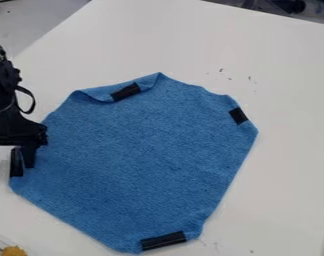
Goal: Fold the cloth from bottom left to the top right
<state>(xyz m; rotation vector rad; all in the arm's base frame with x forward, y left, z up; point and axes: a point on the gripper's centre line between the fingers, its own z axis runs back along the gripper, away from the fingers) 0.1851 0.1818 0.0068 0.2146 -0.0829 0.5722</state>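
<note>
matt blue woven cloth (pixel 138 155), smooth white table (pixel 285 100)

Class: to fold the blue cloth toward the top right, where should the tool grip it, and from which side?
Probably the left edge, at its black patch, coming down from the left: the cloth lies mostly flat, so its thin rim needs pinching, and that edge is nearest the tool.
</note>
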